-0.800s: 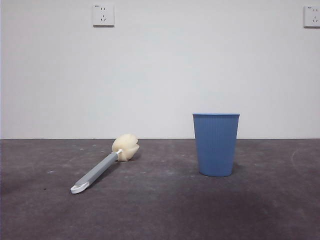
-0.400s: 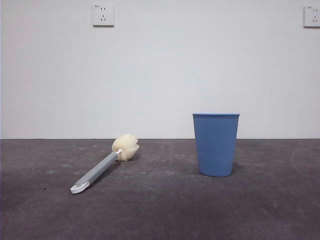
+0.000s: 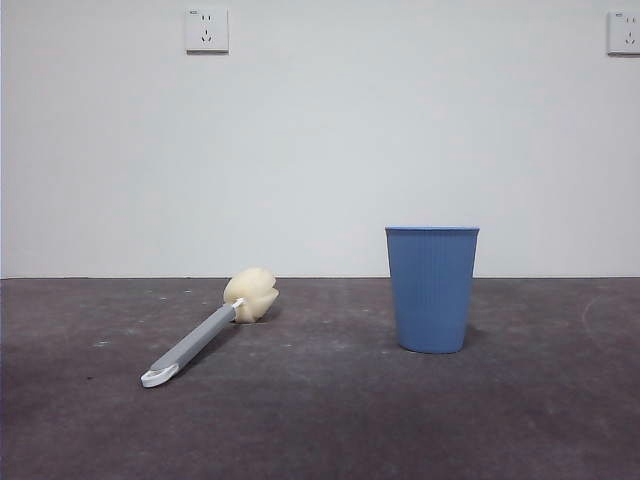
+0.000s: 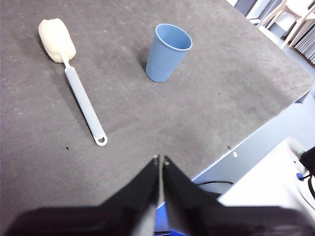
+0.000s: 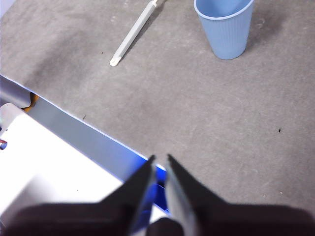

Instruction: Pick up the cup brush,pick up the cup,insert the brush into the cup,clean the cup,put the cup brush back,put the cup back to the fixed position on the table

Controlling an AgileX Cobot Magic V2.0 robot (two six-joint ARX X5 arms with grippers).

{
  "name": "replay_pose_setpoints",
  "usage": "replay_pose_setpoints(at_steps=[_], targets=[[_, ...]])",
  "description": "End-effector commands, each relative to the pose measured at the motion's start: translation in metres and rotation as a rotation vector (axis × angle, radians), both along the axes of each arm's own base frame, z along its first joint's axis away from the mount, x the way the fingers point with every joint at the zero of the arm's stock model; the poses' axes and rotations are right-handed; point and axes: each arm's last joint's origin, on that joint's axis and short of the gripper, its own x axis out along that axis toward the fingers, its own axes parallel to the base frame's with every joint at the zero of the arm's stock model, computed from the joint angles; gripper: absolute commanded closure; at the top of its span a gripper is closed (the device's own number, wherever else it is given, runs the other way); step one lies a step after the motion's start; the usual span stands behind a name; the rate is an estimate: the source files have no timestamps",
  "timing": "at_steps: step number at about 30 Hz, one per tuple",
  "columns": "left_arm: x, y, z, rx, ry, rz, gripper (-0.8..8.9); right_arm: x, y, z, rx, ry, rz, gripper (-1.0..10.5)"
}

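Observation:
The cup brush [image 3: 205, 334] lies flat on the dark grey table [image 3: 320, 420], left of centre, its cream sponge head [image 3: 251, 294] toward the wall and its white looped tip [image 3: 158, 377] toward the front. The light blue ribbed cup [image 3: 432, 289] stands upright right of centre, apart from the brush. Both also show in the left wrist view: cup brush [image 4: 78, 88], cup [image 4: 168, 53]. The right wrist view has the cup [image 5: 225, 27] and part of the brush handle [image 5: 133, 34]. My left gripper [image 4: 160, 160] and right gripper [image 5: 159, 158] hover over the table's near edge, both shut and holding nothing.
A white wall with two sockets [image 3: 206, 30] backs the table. The table's front edge [image 5: 83, 118] drops to a white base and floor below. White chairs [image 4: 295, 14] stand beyond the table's right end.

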Motion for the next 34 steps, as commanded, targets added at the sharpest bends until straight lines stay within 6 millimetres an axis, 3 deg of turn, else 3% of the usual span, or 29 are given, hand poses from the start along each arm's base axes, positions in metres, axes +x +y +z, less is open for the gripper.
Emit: replay_pose_setpoints(at_steps=[1, 3, 4, 19, 27, 31, 34], targets=[[0.000, 0.000, 0.002, -0.005, -0.002, 0.006, 4.18, 0.000, 0.000, 0.001, 0.007, -0.007, -0.004, 5.3], [0.000, 0.000, 0.002, -0.008, -0.003, 0.006, 2.29, 0.001, 0.000, 0.002, 0.021, -0.002, -0.020, 3.6], [0.000, 0.000, 0.002, -0.008, -0.005, 0.006, 2.20, 0.001, 0.000, 0.002, 0.024, 0.000, -0.024, 3.3], [0.017, -0.002, 0.005, -0.046, 0.037, 0.015, 2.22, 0.002, 0.001, 0.002, 0.027, -0.006, -0.021, 3.5], [0.051, -0.010, 0.016, -0.096, 0.028, -0.011, 2.23, 0.002, 0.001, 0.003, 0.036, -0.003, -0.032, 3.5], [0.075, -0.022, 0.012, -0.085, 0.071, -0.030, 3.14, 0.002, 0.001, 0.003, 0.036, -0.002, -0.034, 3.5], [0.095, -0.038, 0.004, -0.054, 0.109, -0.031, 3.14, 0.002, 0.001, 0.003, 0.037, -0.002, -0.034, 3.5]])
